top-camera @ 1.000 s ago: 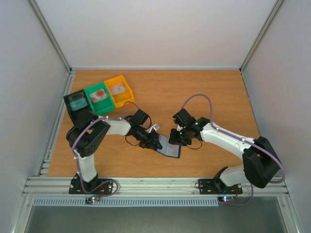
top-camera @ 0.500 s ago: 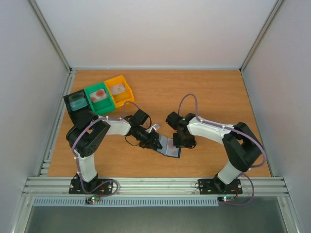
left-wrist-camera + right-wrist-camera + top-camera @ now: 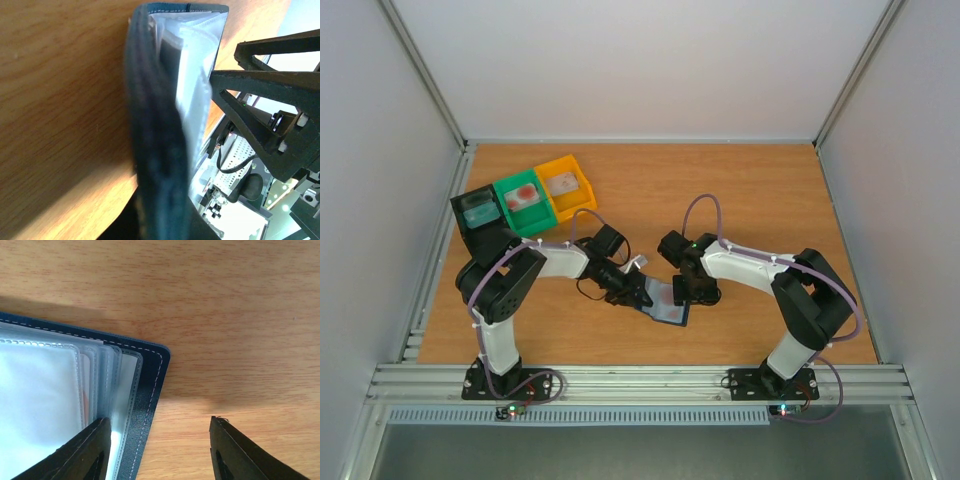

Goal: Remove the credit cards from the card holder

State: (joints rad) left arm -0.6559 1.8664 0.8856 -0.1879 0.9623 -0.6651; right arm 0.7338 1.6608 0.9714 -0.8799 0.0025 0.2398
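Right claw has slid in, apparently straddling the card holder.

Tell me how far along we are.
Done: cards lie in the black bin, green bin and yellow bin. In hand: left gripper holds the holder open, right gripper open over its sleeves. Left: a reddish card shows inside.

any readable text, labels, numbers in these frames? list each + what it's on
No text can be read in any view.
Card holder: clear sleeves, stitched navy cover, no print visible.
Pale card in the green bin: reddish mark, too small to read.
Pale card in the yellow bin: reddish mark, too small to read.
Teal card in the black bin: nothing legible.
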